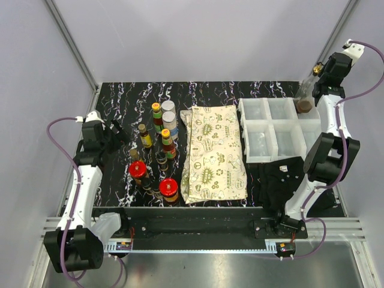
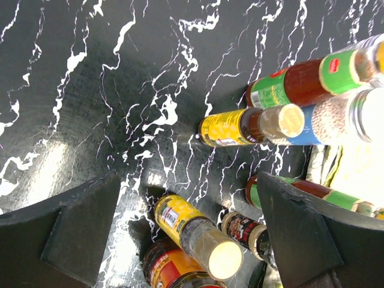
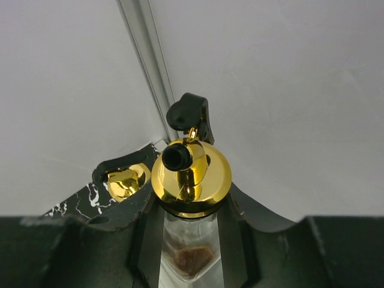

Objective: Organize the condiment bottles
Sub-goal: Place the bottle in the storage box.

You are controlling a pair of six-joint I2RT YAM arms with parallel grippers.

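Right tool [image 3: 188, 243] tight around gold-capped bottle [image 3: 192, 180]

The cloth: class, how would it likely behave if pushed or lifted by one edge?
The cloth looks thin and creased, so it would probably bunch when pushed rather than slide whole. Lifted by an edge, it would likely drape limply. Bottles stand close beside its left edge; dragging it might topple them.

Black marbled table [image 1: 120, 102]. Standing on it, left of centre: a close cluster of upright bottles [image 1: 168, 146]. At centre: cloth [image 1: 213, 153], lying flat. At right rear, just beside the cloth: bins [image 1: 273, 129].
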